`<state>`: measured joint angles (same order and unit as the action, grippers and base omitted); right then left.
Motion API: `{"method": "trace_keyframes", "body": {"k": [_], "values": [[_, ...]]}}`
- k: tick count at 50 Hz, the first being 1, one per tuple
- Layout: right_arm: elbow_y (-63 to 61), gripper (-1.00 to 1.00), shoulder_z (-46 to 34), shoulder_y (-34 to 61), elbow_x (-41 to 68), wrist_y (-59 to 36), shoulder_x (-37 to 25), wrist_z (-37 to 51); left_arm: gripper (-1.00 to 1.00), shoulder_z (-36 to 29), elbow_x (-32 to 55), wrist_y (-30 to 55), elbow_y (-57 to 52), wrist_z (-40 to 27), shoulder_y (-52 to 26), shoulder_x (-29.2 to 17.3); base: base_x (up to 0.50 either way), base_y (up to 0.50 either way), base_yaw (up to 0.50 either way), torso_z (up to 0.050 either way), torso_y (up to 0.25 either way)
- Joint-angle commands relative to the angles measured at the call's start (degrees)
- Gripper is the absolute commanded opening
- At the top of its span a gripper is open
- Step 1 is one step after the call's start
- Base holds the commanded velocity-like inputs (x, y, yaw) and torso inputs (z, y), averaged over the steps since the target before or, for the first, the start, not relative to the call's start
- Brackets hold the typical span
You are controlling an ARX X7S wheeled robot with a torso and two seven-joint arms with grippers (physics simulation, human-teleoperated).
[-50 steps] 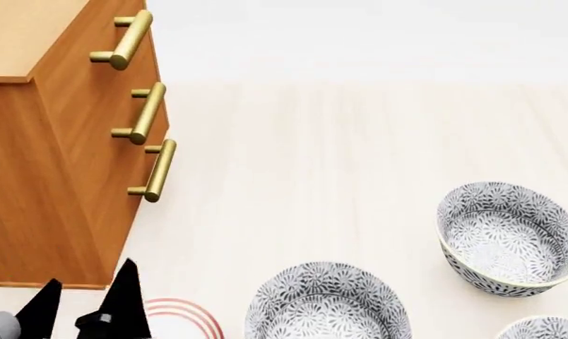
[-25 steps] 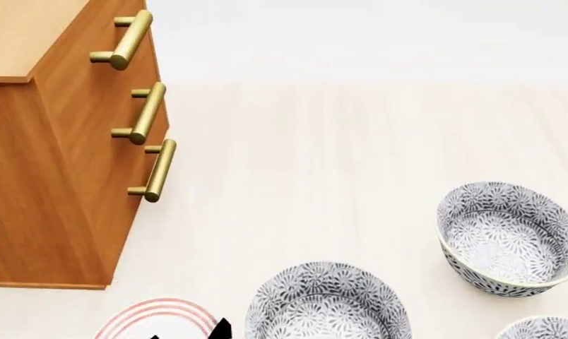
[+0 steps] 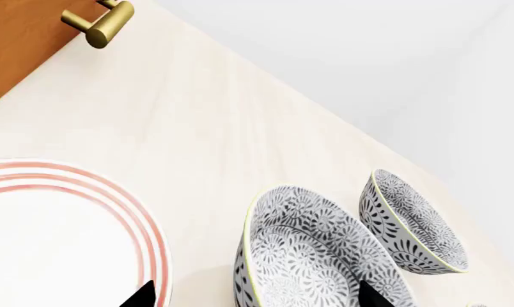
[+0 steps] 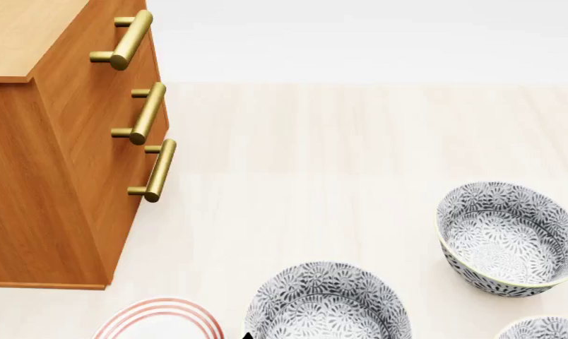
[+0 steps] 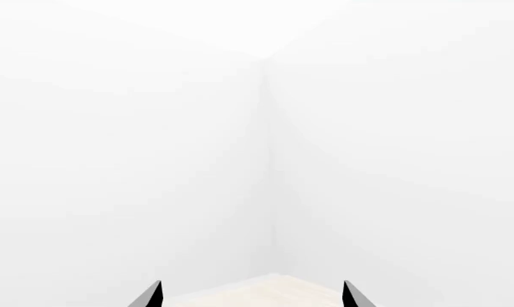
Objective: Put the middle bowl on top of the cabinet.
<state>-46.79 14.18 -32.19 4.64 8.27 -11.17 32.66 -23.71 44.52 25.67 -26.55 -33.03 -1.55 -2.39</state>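
Now both arms' fingers wide, holding nothing; left fingers point(image 3: 254, 295) straddling middle bowl point(image 3: 312, 256) beside plate point(image 3: 61, 236).

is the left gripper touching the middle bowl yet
Cannot tell. In the left wrist view one fingertip overlaps the middle bowl, but only the tips show, so neither contact nor a gap is plain. The head view shows just a sliver.

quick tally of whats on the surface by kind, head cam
Patterned bowls: 3 (middle bowl, far bowl, third bowl at the corner)
Red-ringed plate: 1
Cabinet: 1
Total: 5
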Motion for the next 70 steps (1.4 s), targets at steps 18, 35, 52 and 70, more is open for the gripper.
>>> {"method": "trace_keyframes", "body": {"k": [18,35,52,70], "values": [[-0.3,1.0,-0.3,-0.2,0.1,0.1,-0.7,1.0,1.0,-6.7,-0.4,0.4,4.1,-7.7,-5.5,-0.1,0.0,0.0,0.0,0.0,0.0],[-0.9,1.0,-0.2,-1.2,0.1,0.7,-0.8,1.6,1.0,-10.7,-0.7,0.0,5.3,-10.1,-6.0,-0.2,0.0,0.0,0.0,0.0,0.0],[-0.8,1.0,-0.1,-1.6,0.4,1.3,-1.2,2.0,1.0,-13.4,-0.5,-1.0,8.0,-12.5,-8.2,0.1,0.0,0.0,0.0,0.0,0.0],[-0.8,1.0,-0.6,-1.6,0.3,1.3,-1.6,2.3,1.0,-15.4,2.8,-1.2,10.4,-16.9,-12.6,1.1,0.0,0.0,0.0,0.0,0.0]]}}
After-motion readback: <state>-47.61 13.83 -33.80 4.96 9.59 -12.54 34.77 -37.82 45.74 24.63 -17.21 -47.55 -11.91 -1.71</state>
